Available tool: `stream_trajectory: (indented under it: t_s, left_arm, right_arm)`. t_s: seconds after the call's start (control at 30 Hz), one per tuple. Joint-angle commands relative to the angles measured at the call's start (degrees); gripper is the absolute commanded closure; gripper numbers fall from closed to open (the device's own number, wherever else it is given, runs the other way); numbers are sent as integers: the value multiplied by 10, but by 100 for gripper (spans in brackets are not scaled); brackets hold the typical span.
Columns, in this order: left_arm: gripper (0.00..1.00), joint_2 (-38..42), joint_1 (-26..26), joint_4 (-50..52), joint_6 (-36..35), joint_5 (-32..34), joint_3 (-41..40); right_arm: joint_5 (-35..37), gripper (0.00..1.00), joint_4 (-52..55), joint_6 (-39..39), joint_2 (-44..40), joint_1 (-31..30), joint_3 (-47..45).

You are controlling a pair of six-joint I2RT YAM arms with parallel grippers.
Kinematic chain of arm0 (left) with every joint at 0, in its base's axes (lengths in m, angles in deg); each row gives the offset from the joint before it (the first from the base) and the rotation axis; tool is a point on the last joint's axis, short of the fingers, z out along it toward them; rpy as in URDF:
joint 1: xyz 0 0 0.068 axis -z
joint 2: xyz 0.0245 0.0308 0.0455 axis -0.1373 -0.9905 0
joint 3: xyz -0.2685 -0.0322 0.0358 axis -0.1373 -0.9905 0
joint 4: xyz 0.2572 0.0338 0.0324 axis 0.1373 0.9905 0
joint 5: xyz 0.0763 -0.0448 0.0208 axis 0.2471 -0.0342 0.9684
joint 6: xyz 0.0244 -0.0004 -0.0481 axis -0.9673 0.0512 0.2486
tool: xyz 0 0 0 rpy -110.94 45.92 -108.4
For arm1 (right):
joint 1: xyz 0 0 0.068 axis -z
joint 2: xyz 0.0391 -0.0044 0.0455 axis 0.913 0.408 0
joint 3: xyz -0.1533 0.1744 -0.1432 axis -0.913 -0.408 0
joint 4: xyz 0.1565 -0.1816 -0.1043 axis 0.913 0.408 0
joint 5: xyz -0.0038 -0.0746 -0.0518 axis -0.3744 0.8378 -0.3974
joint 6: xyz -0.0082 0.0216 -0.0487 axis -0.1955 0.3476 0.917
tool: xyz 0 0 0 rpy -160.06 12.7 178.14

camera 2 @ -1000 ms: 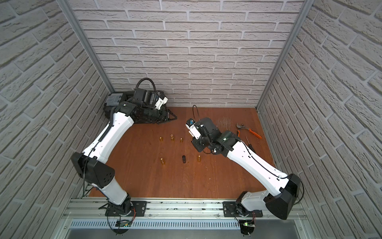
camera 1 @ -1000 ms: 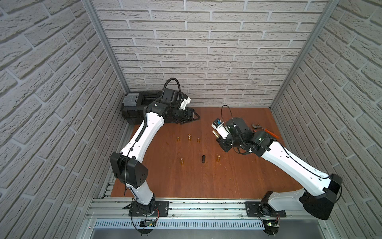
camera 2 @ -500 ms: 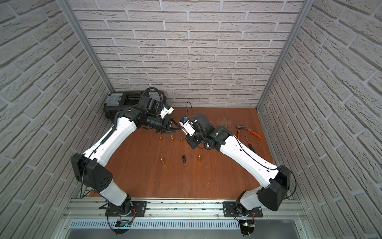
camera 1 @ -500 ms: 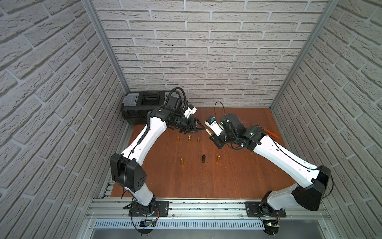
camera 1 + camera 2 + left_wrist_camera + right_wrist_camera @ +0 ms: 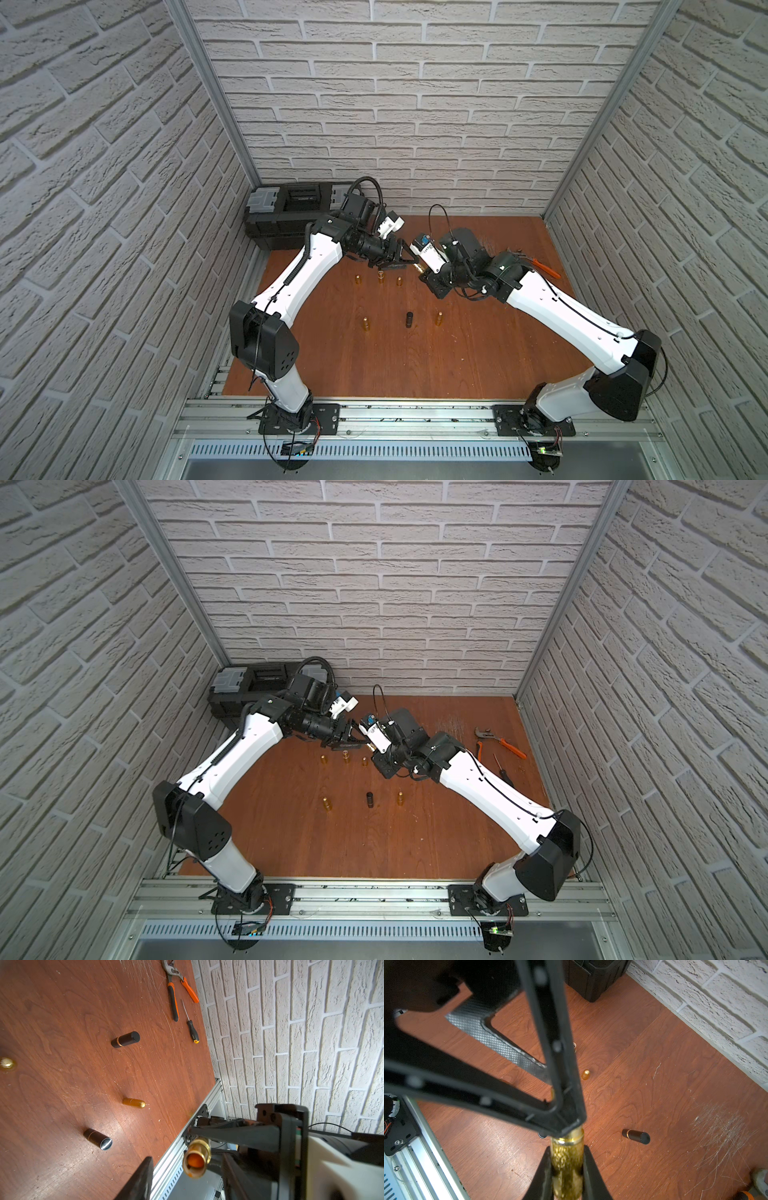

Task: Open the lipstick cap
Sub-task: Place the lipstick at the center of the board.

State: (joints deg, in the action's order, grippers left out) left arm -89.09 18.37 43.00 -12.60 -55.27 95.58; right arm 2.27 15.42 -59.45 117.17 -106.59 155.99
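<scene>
Right claw is closed across the lipstick, pinching its glittered gold barrel from both sides. The tube is carried in the air and rests on nothing. It sits above the far half of the counter, about midway between the counter's left and right edges.

Left claw meets it nose to nose. Its jaws stand partly apart and grip nothing. In the right wrist view the tip of one finger lies right at the smooth collar on the tube's free end. I cannot tell whether it is touching or just short of it.

In the left wrist view that free end is an open gold ring with an orange stick inside. I cannot make out a cap on this end. My reading is that the mouth is bare here, or that any cap sits at the end buried in the right claw. Unresolved.

Handling, as I judge it:
- Small, light, rigid shell that should not give under the jaws.
- The collar looks slick, and the glittered barrel should offer better bite.
- The orange stick is soft and would smear or snap, so I keep fingers off the mouth.
- I would take hold across the shell's width, close to the joint, and pull straight along the tube. A sideways tug could lever it out of the right claw.

Below on the counter stand several small gold pieces and a black tube. I leave them alone.
</scene>
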Motion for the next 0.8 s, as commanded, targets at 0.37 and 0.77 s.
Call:
stream_trajectory:
  t_s: [0.37, 0.77]
  left_arm:
    - [68, -18, 4, 6, -18, -10, 33]
    - [82, -12, 4, 9, -25, -23, 31]
  right_arm:
    - [2, 97, -26, 0, 5, -3, 10]
    - [6, 95, -24, 3, 16, -3, 20]
